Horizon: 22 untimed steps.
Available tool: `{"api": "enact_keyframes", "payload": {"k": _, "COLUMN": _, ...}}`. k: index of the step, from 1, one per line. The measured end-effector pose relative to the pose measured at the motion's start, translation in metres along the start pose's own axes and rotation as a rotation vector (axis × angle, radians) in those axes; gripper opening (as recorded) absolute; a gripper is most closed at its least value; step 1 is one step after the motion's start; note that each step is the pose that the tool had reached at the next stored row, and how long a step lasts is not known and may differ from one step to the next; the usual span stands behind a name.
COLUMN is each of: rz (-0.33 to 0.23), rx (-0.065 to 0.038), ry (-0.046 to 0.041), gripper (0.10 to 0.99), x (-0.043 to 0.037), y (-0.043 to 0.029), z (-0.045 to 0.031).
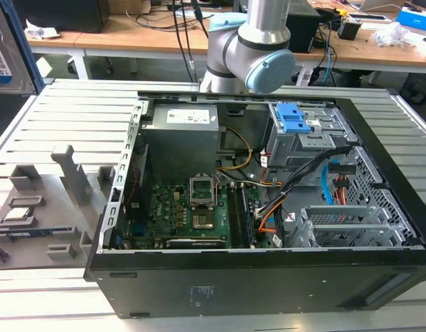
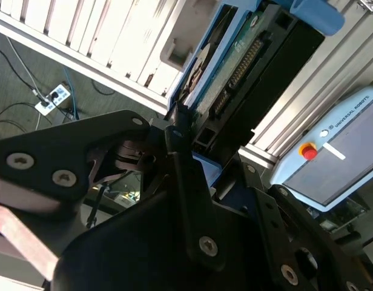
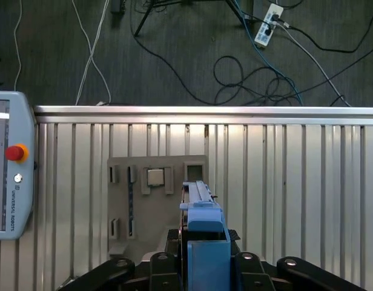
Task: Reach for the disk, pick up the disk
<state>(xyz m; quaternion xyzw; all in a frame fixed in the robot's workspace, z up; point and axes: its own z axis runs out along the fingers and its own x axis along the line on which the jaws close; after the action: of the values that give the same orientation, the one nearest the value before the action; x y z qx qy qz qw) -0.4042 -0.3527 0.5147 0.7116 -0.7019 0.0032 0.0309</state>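
The disk shows at the exterior view's far left edge, raised above the table: silver, with a blue-and-white label and a blue side frame. In the first wrist view its blue frame stands on edge between the black fingers of my gripper, high over the grey fixture. In the second wrist view the disk's green board and connector edge run away from my gripper, which is shut on the disk.
An open computer case fills the ribbed metal table, with a grey power-supply box and blue clip inside. The grey fixture lies beside it. A teach pendant rests on the table's edge. Cables and a power strip lie on the floor.
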Motion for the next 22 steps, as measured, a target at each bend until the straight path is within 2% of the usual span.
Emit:
{"api": "enact_keyframes", "payload": {"k": 4, "rz": 0.000, "rx": 0.000, "ry": 0.0000, "gripper": 0.365, "x": 0.0000, "y": 0.0000, "z": -0.0009}}
{"api": "enact_keyframes", "payload": {"k": 7, "rz": 0.000, "rx": 0.000, "ry": 0.0002, "gripper": 0.365, "x": 0.0000, "y": -0.0101, "z": -0.0014}}
{"api": "enact_keyframes", "payload": {"k": 11, "rz": 0.000, "rx": 0.000, "ry": 0.0008, "gripper": 0.365, "x": -0.0002, "y": -0.0385, "z": -0.0024}}
{"api": "enact_keyframes", "payload": {"k": 12, "rz": 0.000, "rx": 0.000, "ry": 0.0009, "gripper": 0.365, "x": -0.0002, "y": -0.0438, "z": -0.0027}}
{"api": "enact_keyframes", "payload": {"k": 17, "rz": 0.000, "rx": 0.000, "ry": 0.0009, "gripper": 0.365, "x": -0.0002, "y": -0.0628, "z": -0.0034}}
{"api": "enact_keyframes", "payload": {"k": 20, "rz": 0.000, "rx": 0.000, "ry": 0.0009, "gripper": 0.365, "x": -0.0001, "y": -0.0789, "z": -0.0041}}
{"api": "enact_keyframes", "payload": {"k": 22, "rz": 0.000, "rx": 0.000, "ry": 0.0009, "gripper": 0.365, "x": 0.0000, "y": -0.0871, "z": -0.0044}}
